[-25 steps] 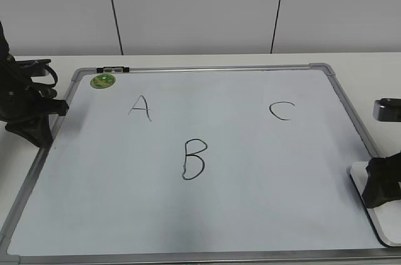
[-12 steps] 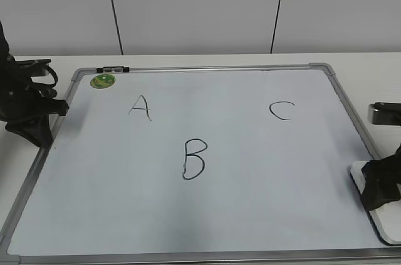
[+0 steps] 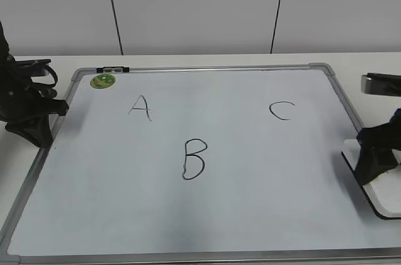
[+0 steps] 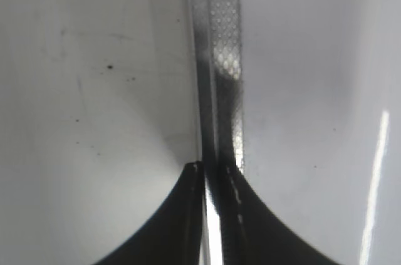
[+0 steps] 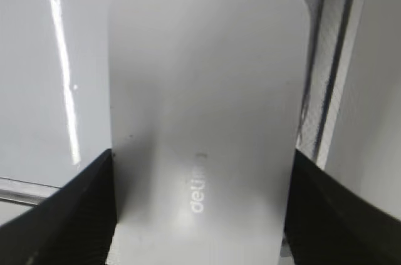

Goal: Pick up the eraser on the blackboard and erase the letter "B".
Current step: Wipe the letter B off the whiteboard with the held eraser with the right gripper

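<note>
The white table (image 3: 50,59) carries the blackboard (image 3: 207,221), which lies flat and covers most of the tabletop, leaving bare strips along its back, left and right edges.

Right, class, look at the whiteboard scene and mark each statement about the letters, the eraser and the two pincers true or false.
1. The letter "B" is already wiped off. False: it is whole.
2. The right pincer straddles the eraser. True.
3. The eraser sits at the left edge of the blackboard. False: at the right edge.
4. The left pincer is at the board's left frame. True.
5. A green sticker sits near the "C". False: it is near the "A".
</note>
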Action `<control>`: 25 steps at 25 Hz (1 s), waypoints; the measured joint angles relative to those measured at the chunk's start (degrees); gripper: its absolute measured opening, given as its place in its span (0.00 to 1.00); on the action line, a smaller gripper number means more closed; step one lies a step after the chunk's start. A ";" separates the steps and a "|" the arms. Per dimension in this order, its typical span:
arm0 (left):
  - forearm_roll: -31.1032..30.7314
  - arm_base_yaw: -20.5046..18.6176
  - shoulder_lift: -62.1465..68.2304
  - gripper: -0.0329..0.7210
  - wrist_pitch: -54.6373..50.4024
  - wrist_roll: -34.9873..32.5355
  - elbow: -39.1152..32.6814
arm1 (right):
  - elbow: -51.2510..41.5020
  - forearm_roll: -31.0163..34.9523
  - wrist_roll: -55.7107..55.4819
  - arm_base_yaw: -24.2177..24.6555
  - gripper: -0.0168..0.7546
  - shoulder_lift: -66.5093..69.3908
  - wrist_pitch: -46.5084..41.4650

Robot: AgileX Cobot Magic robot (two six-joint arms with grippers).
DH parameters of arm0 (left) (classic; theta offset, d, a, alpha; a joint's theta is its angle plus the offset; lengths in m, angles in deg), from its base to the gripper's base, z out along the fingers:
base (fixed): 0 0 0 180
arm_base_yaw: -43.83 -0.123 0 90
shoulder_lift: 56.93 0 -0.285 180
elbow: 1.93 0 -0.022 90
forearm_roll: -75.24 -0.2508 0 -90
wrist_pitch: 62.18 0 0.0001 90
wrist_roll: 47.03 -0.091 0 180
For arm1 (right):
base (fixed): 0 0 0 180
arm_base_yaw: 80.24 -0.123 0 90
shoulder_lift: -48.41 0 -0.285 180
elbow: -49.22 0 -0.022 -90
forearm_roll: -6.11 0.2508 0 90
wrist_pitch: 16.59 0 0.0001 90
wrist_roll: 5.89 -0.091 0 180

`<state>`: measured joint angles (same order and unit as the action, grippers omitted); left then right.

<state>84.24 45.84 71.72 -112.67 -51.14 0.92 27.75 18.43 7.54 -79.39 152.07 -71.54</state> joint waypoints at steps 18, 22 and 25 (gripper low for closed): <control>0.13 0.00 0.00 0.09 0.00 0.00 0.00 | 23.50 1.84 0.11 -24.58 0.72 7.43 -3.98; 0.13 0.00 0.00 0.09 0.00 0.00 0.00 | 28.14 1.45 0.11 -27.58 0.72 13.21 -4.10; 0.24 0.00 0.00 0.09 -0.03 0.00 0.00 | 32.17 0.24 -0.01 -29.73 0.72 17.46 -4.35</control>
<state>84.48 45.84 71.72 -112.70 -51.14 0.92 59.93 18.68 7.53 -109.12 169.54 -75.89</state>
